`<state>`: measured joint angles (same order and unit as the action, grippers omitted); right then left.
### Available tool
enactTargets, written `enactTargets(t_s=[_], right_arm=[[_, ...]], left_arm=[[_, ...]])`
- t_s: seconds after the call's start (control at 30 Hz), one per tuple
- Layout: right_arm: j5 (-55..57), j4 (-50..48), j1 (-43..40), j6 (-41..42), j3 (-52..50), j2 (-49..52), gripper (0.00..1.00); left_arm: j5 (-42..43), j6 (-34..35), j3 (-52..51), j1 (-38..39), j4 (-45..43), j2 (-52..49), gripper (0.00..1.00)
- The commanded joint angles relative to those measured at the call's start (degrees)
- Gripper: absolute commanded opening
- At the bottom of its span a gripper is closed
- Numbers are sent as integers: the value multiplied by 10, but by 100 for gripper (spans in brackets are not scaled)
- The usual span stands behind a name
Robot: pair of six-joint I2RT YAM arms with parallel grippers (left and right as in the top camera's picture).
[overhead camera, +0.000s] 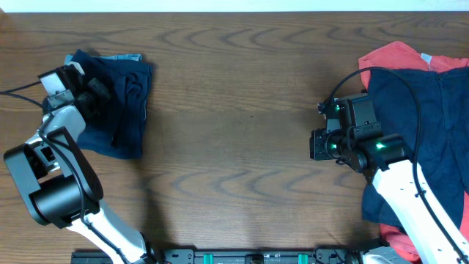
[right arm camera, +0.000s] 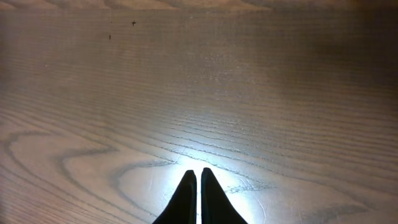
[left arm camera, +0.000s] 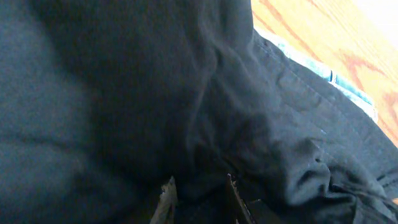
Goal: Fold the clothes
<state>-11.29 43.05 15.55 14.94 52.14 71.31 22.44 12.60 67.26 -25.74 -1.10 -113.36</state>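
The dark navy shorts [overhead camera: 126, 126] lie folded in a bundle at the table's far left, on top of a light-blue denim piece [overhead camera: 124, 57]. My left gripper [overhead camera: 99, 95] is down on the shorts' upper part. In the left wrist view its fingertips [left arm camera: 166, 190] stand a little apart, pressed into the dark cloth [left arm camera: 124, 93], which fills the gap. A denim edge [left arm camera: 323, 71] shows beyond the cloth. My right gripper [overhead camera: 315, 144] hovers over bare wood at the right, shut and holding nothing [right arm camera: 198, 177].
A pile of clothes lies at the right edge under the right arm: a navy garment [overhead camera: 440, 125] over a coral-red one [overhead camera: 399, 55]. Bare wooden table [overhead camera: 242, 117] stretches between the two arms. A black cable [overhead camera: 18, 92] runs off the left edge.
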Motion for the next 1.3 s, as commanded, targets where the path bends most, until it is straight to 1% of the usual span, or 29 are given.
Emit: enactTargets(t_s=[0.0,0.03,0.1,0.2,0.3,0.4,0.47,0.53,0.6,0.63,0.67,0.7,0.77,0.83,0.87,0.9,0.93,0.97,1.1,1.27], right_arm=[[6,0,-1,9,6,-5,1],[6,0,-1,9,7,-5,1],[6,0,-1,9,7,-7,1],[6,0,-1,9,11,-21,2],[8,-1,-1,9,25,-46,3],[8,-1,0,9,47,-85,4],[8,1,6,9,64,-120,4],[9,0,12,9,76,-158,4],[10,1,15,9,83,-196,4],[10,2,16,9,85,-215,8],[10,5,16,9,85,-237,12],[10,11,16,9,85,-255,17],[10,28,16,0,85,-292,27],[10,46,16,-23,85,-321,42],[10,54,16,-37,85,-331,50],[10,61,16,-47,85,-339,60],[10,67,16,-55,85,-346,77],[10,73,16,-59,85,-352,99],[10,84,16,-58,85,-359,99],[7,119,16,-58,84,-358,99]], left_arm=[[15,-34,12,-2,44,18,36],[19,-42,17,-2,62,32,40],[43,-80,33,0,117,74,45],[57,-134,59,12,215,151,51],[56,-201,78,40,308,243,52],[55,-256,82,87,384,336,54],[50,-274,82,129,435,402,56],[37,-273,82,170,474,461,59],[18,-270,82,208,507,514,64],[4,-261,82,224,521,537,67],[-20,-245,82,241,536,563,76],[-40,-233,82,252,549,582,81],[-70,-215,82,266,579,620,85],[-76,-215,82,268,611,652,89],[-76,-215,82,268,623,663,95],[-76,-215,82,268,633,671,98],[-76,-215,82,268,643,678,98],[-76,-215,82,268,651,683,98],[-75,-215,82,268,680,685,98],[-75,-215,82,268,680,685,98]])
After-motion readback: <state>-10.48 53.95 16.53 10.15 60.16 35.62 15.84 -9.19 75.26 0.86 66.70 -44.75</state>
